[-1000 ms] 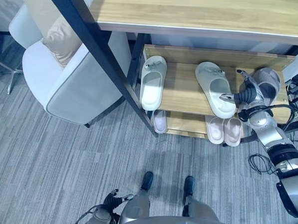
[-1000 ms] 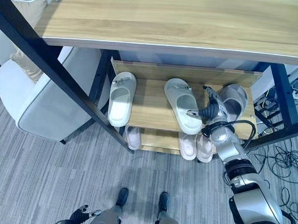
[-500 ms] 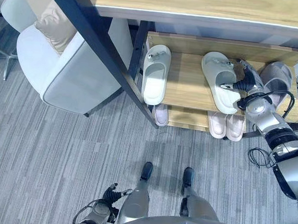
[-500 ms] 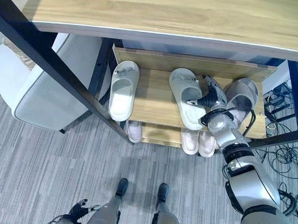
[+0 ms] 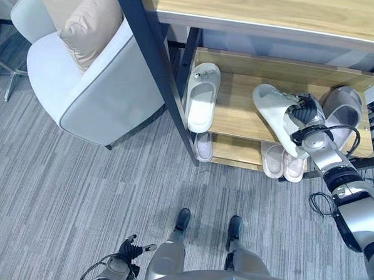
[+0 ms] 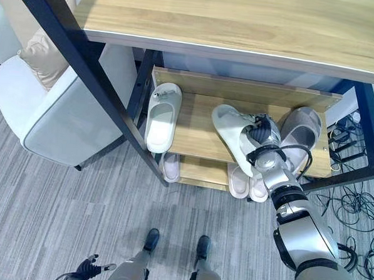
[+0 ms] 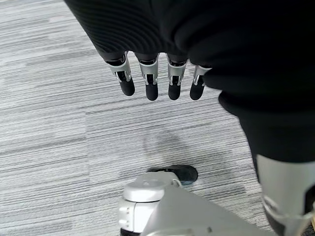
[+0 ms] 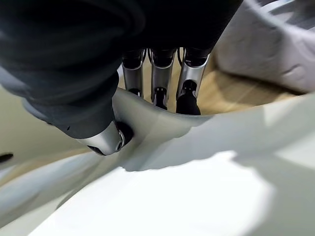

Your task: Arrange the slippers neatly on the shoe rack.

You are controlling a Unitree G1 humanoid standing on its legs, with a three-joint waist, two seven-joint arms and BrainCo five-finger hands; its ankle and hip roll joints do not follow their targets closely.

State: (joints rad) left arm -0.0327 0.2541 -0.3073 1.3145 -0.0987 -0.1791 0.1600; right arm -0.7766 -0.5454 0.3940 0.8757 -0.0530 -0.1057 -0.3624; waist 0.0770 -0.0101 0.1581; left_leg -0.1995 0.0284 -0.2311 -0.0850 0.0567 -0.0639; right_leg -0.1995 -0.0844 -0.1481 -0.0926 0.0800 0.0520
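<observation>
Armchair (image 5: 83, 90): grey, with a beige cushion (image 5: 86, 22), left of the rack; its top is cut off by the view's edge.

Surface (image 6: 243, 20): wooden top on a black frame, overhanging the shoe rack (image 6: 194, 125) but not hiding the rack's back edge.

Shoe rack: wooden upper shelf with bare board between the two white slippers; the lower shelf is mostly hidden.

Grey slipper (image 6: 300, 127): right end of the upper shelf, partly behind the arm.

Held white slipper (image 6: 234, 133): lies slanted, its heel past the shelf's front edge, pinched at the rim by the right robot hand (image 6: 262, 134) (thumb inside, fingers outside).

Left white slipper (image 6: 162, 117): straight, at the shelf's left end.

Pale slippers (image 5: 283, 164): lower shelf, only the heels visible.

Left robot hand (image 7: 157, 78): low over the carpet, fingers straight and apart, holding nothing.
</observation>
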